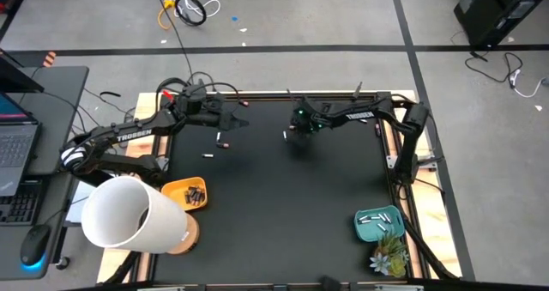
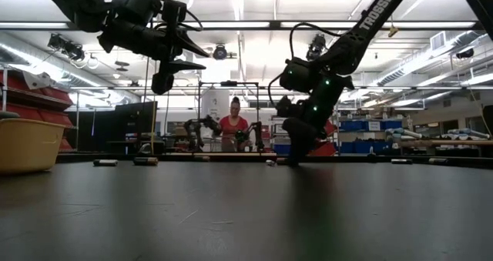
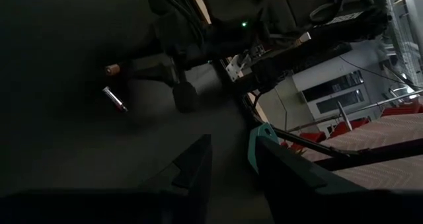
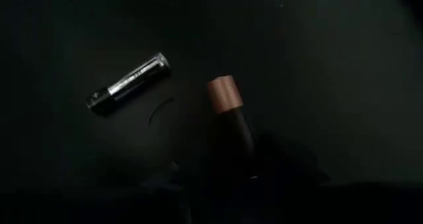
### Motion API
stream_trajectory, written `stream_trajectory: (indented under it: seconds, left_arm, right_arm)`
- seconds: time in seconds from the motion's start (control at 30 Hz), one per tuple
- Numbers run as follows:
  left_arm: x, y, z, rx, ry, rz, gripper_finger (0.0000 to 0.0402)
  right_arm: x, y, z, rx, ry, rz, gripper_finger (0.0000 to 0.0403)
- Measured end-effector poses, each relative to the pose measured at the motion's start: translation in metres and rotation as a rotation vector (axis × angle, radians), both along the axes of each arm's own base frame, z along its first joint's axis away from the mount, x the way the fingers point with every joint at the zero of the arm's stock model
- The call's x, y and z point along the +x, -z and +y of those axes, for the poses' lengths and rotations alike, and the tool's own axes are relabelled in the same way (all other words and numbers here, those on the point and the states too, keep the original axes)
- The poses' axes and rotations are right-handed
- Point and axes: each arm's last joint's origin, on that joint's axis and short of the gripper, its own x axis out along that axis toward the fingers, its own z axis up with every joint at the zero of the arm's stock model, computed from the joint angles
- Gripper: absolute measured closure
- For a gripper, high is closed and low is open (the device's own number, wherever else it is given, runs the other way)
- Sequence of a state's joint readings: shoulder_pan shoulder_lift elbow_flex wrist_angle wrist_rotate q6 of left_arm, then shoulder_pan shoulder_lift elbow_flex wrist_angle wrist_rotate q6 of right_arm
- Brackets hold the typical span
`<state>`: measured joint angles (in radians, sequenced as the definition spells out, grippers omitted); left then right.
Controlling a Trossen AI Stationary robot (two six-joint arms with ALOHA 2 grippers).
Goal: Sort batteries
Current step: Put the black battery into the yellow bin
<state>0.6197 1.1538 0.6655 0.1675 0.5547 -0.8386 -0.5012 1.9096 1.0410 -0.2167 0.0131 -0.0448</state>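
Hovering low over the far part of the black desk (image 1: 283, 205), our right pincer (image 1: 298, 138) pointed down at two batteries lying just beneath it: a silver battery (image 4: 127, 82) and, close beside it, a copper-capped dark battery (image 4: 229, 115). We could not tell whether its fingers were parted or closed. Our left pincer (image 1: 233, 119) hung raised off to its side, fingers (image 3: 192, 163) apart and empty, with four more batteries (image 1: 221, 142) near it on the desk.
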Motion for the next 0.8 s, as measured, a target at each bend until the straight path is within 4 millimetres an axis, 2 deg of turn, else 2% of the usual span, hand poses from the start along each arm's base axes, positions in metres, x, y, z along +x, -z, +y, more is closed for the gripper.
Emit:
stream_trajectory:
  seconds: [0.2, 0.5, 0.8]
  left_arm:
    - [0.0, 0.0, 0.0, 0.0, -0.001, 0.0, 0.027]
    - [0.0, 0.0, 0.0, -0.002, -0.001, 0.0, 0.027]
    - [0.0, 0.0, 0.0, -0.005, 0.005, -0.001, 0.027]
  right_arm:
    - [0.005, 0.006, 0.011, -0.009, -0.036, 0.038, 0.0375]
    - [0.007, 0.002, 0.018, 0.007, -0.05, 0.009, 0.0378]
    - [0.001, -0.035, 0.023, 0.006, -0.05, -0.087, 0.0378]
